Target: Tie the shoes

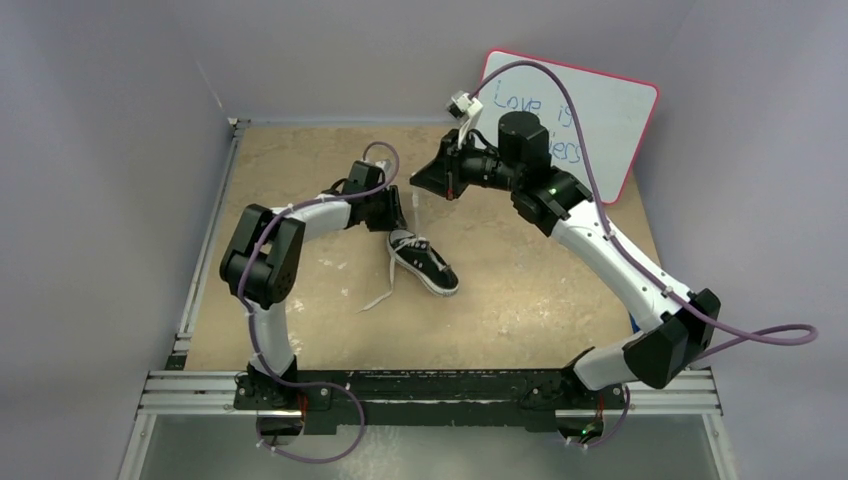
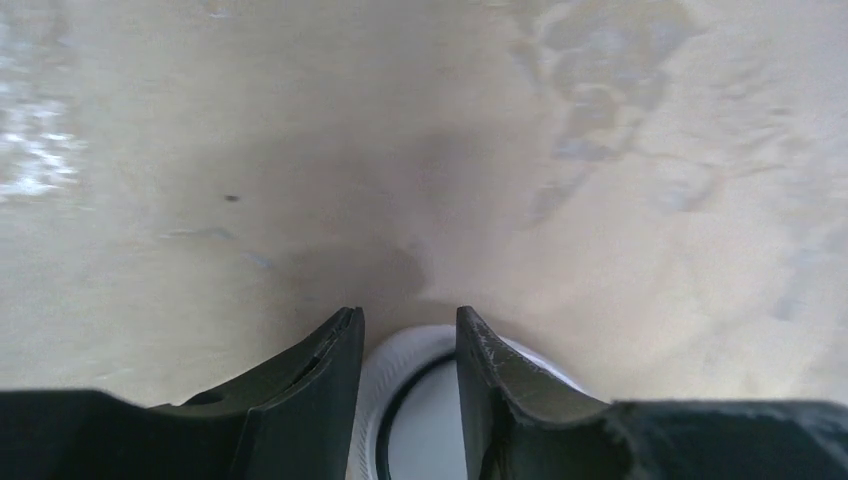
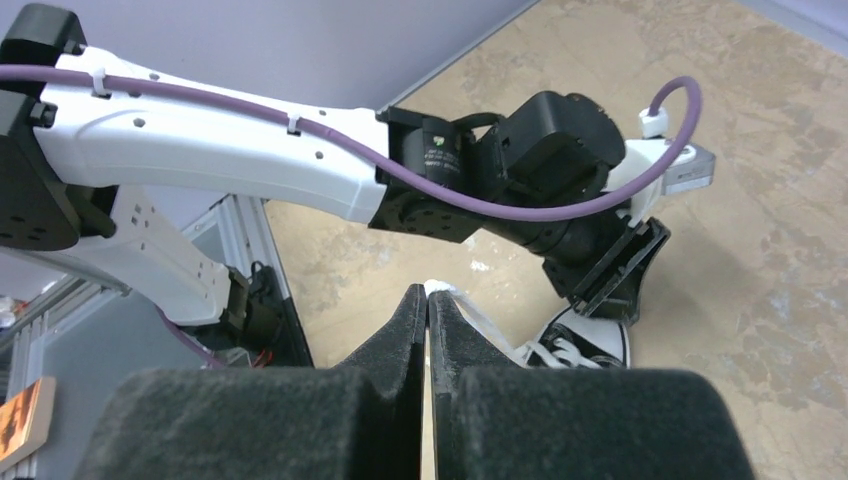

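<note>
Your left gripper point(image 2: 410, 335) sat low with its fingers part-way apart over the white rubber end of the shoe point(image 1: 430, 265), which lay on the table point(image 1: 300, 160) between your two arms. Its wrist view cut off the rest of the shoe, so I cannot tell whether those fingers pinched anything. Just right of it, your right gripper point(image 3: 428, 300) was closed almost fully on a white lace point(image 3: 470, 312) running up from the shoe, and that arm half hid the whiteboard point(image 1: 610, 100).
</note>
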{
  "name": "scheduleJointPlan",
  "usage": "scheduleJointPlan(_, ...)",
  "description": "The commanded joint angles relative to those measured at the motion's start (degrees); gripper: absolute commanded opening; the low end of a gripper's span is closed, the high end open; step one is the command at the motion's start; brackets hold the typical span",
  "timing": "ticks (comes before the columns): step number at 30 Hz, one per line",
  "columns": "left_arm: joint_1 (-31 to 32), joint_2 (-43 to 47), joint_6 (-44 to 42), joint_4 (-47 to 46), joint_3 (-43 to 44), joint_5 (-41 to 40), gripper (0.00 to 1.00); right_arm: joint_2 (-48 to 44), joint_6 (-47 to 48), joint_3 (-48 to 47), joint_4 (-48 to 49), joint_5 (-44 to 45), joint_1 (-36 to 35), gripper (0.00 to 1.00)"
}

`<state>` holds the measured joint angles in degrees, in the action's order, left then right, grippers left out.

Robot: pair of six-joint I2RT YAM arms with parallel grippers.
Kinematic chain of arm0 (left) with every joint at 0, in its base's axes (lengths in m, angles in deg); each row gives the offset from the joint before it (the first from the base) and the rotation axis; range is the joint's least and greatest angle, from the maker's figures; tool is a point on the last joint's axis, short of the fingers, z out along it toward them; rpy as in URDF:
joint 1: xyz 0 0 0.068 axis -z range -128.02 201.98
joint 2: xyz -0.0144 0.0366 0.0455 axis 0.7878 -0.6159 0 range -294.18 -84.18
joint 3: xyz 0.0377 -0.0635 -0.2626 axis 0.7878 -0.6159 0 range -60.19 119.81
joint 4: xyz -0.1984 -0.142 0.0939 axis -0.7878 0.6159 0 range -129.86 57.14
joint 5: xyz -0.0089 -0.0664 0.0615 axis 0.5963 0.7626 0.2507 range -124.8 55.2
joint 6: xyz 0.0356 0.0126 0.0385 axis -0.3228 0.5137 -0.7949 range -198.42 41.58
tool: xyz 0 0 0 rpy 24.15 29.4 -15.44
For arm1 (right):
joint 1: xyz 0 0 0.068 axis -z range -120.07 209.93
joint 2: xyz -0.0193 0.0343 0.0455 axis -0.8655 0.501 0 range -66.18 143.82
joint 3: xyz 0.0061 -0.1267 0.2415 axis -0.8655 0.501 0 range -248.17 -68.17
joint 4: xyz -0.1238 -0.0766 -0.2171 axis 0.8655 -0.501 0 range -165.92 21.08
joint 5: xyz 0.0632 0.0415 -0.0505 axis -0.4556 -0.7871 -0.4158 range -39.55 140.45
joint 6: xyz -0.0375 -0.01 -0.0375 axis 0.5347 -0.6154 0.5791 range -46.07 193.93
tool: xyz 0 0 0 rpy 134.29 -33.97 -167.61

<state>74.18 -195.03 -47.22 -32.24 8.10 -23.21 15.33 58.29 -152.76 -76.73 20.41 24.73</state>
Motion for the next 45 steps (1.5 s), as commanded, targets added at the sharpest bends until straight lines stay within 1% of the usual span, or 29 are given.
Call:
scheduleJointPlan(1,-0.66,-4.46,-7.45,8.66,2.0,-5.08,0.27,0.71,-1.86,-0.07,4.47,-3.75,-0.04,0.0)
scheduleJointPlan(4,-0.66,-4.9,-7.13,8.72,4.33,-1.93,0.27,1.97,-2.27,0.04,4.96,-5.75,-0.03,0.0)
scheduleJointPlan(6,-0.66,-4.11,-7.51,9.69,5.34,-1.74,0.3,2.58,-2.65,0.05,5.51,-7.27,-0.02,0.0)
scheduleJointPlan(7,-0.71,-3.27,-8.05,10.49,5.52,-2.12,0.35,2.88,-2.72,0.05,5.54,-7.47,-0.04,0.0)
scheduleJointPlan(10,-1.4,0.62,-9.61,13.26,5.15,-4.54,0.56,2.38,-2.73,0.93,4.98,-6.77,0.02,0.0)
scheduleJointPlan(11,-1.9,2.37,-9.78,13.89,4.4,-5.24,0.6,1.77,-2.83,1.76,4.92,-6.69,0.01,0.0)
scheduleJointPlan(14,-3.15,8.47,-10.53,15.8,1.47,-8.16,0.67,-0.28,-3.34,4.48,5.04,-5.86,0.01,0.0)
scheduleJointPlan(16,-3.36,13.44,-11.59,16.73,-1.55,-9.26,0.7,-0.95,-3.39,5.63,5.02,-5.89,-0.04,0.0)
scheduleJointPlan(19,-3.31,18.84,-12.7,16.48,-6.73,-6.24,0.73,-1.61,-3.77,6.64,5.14,-5.79,-0.04,0.0)
scheduleJointPlan(21,-3.3,22.43,-10.71,14.94,-10.72,-5.86,0.73,-2.07,-3.94,7.17,5.56,-5.5,-0.04,0.0)
scheduleJointPlan(24,-3.3,27.96,-7.0,12.64,-16.16,-8.56,0.73,-2.46,-3.95,7.59,5.63,-4.98,-0.04,0.0)
scheduleJointPlan(25,-3.3,28.95,-6.14,12.14,-17.3,-8.11,0.72,-2.61,-4.04,7.72,5.62,-4.87,-0.04,0.0)
scheduleJointPlan(26,-3.3,29.39,-5.5,11.04,-18.52,-6.02,0.7,-2.77,-4.12,7.83,5.62,-4.78,-0.04,0.0)
scheduleJointPlan(28,-3.3,28.55,-2.86,7.9,-20.63,1.72,0.66,-3.17,-4.21,8.16,5.73,-4.48,-0.04,0.0)
scheduleJointPlan(30,-3.26,26.43,1.14,3.53,-22.36,6.58,0.68,-3.23,-4.22,8.36,6.16,-4.49,-0.04,0.0)
scheduleJointPlan(32,-3.23,23.65,4.43,-2.85,-23.5,11.7,0.71,-3.06,-4.14,8.23,6.23,-4.78,-0.03,0.0)
scheduleJointPlan(34,-3.21,20.29,7.04,-9.39,-23.17,14.18,0.73,-2.91,-4.06,8.14,6.12,-5.06,0.0,0.0)
scheduleJointPlan(36,-3.21,15.97,8.23,-12.15,-21.01,15.03,0.73,-2.9,-4.14,8.13,6.31,-5.31,-0.04,0.0)
scheduleJointPlan(40,-2.85,5.94,8.94,-13.23,-12.55,17.39,0.72,-3.03,-3.91,7.84,5.83,-4.8,0.03,0.0)
scheduleJointPlan(43,-2.43,1.37,8.7,-13.36,-7.42,18.62,0.72,-3.49,-3.45,7.86,5.2,-3.89,-0.04,0.0)
scheduleJointPlan(45,-2.42,-0.09,7.19,-10.2,-4.22,18.94,0.7,-3.72,-3.14,7.8,4.94,-3.29,-0.04,0.0)
